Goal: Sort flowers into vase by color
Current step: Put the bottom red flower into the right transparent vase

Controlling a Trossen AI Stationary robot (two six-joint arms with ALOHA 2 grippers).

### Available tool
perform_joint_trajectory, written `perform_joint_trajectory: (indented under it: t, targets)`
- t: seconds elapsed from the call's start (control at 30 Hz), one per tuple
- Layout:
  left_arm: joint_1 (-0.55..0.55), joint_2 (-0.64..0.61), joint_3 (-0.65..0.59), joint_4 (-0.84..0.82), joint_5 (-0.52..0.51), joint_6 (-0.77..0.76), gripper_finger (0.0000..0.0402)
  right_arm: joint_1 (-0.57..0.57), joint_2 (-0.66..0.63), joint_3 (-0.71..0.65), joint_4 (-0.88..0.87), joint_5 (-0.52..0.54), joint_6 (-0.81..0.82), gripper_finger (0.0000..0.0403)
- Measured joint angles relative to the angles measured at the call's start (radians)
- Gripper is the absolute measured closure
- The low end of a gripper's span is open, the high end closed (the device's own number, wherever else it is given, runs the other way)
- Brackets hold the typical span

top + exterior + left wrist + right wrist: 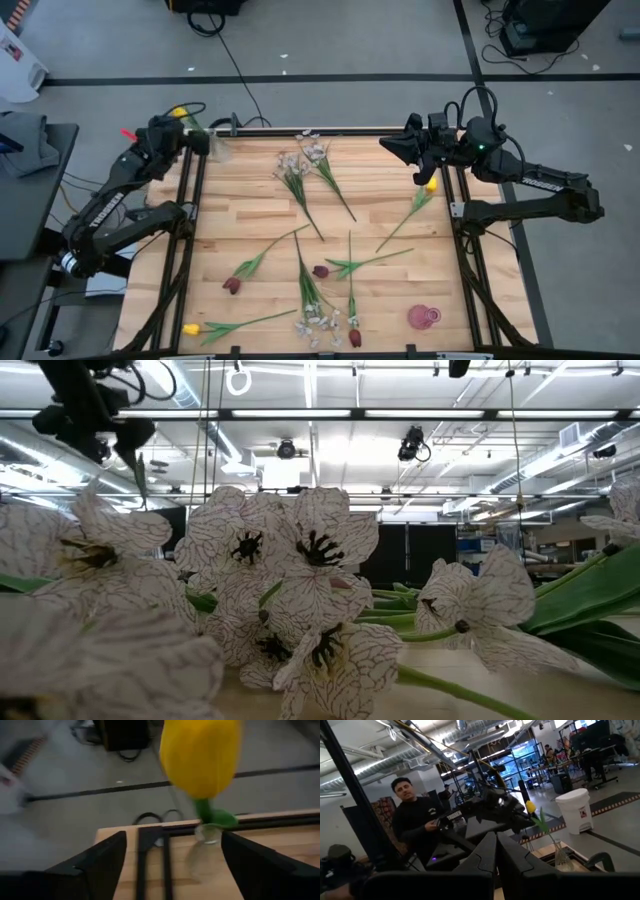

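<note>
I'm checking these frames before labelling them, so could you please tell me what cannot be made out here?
- Low view: whitish blossoms close to the lens hide the table and the other flowers.
- Left wrist view: the clear vase is blurred; how far the yellow tulip's stem sits inside is unclear.
- High view: the pink vase is too small to show details.
- Right wrist view: the right gripper blocks the table.

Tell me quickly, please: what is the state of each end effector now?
Left end effector: open, yellow tulip standing in clear vase ahead.
Right end effector: closed, holding nothing.
</note>
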Motion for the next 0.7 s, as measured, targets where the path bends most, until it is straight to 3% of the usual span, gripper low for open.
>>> perform_joint_trajectory:
  t: [0.2, 0.53, 0.7]
  targets:
    - [-0.004, 0.001, 0.137, -0.164, 0.186, -0.167, 0.0046, -0.029, 0.000, 0.000, 0.008, 0.001, 0.002, 0.0381]
    - [-0.005, -0.035, 0.228, -0.243, 0.827, -0.445, 0.0048, -0.078, 0.000, 0.000, 0.008, 0.001, -0.002, 0.0381]
    - [-0.005, -0.053, 0.228, -0.195, 1.020, -0.557, 0.0048, -0.098, 0.000, 0.000, 0.008, 0.001, -0.025, 0.0381]
